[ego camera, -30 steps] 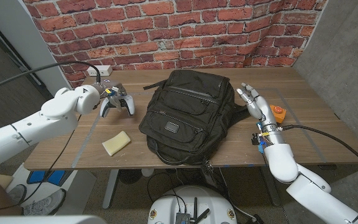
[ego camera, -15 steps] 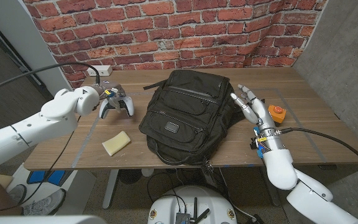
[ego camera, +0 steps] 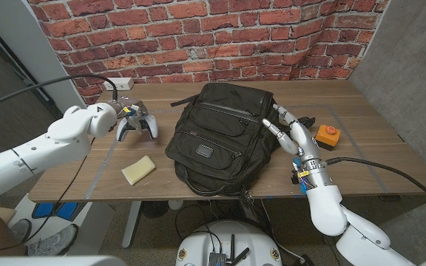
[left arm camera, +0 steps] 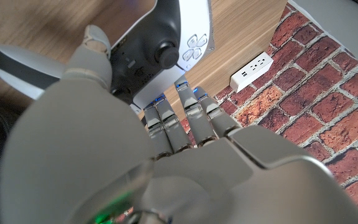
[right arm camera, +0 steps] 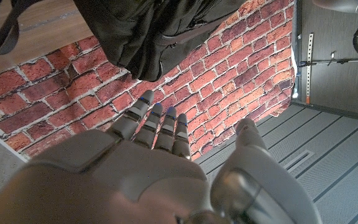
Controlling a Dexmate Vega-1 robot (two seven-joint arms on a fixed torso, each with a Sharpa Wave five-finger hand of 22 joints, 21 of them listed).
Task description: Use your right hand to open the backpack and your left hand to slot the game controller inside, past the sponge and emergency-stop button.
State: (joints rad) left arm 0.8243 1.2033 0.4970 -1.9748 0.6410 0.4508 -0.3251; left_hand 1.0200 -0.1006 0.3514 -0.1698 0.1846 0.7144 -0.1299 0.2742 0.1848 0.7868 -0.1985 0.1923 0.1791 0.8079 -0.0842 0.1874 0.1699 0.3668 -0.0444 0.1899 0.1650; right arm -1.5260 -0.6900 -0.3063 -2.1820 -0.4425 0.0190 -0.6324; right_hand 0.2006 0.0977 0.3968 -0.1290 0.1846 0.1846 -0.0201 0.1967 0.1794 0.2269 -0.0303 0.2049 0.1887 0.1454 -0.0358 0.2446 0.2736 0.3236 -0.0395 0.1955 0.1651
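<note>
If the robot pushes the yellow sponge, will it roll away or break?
Probably neither. The sponge is a flat slab lying on the table, so it would likely slide, not roll. It looks soft, so it should squash rather than break.

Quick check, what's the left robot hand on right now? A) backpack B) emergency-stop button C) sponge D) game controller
D: the left robot hand sits over the white game controller at the table's far left; the left wrist view shows its fingers against the controller, with the sponge lying apart nearer the front edge.
</note>
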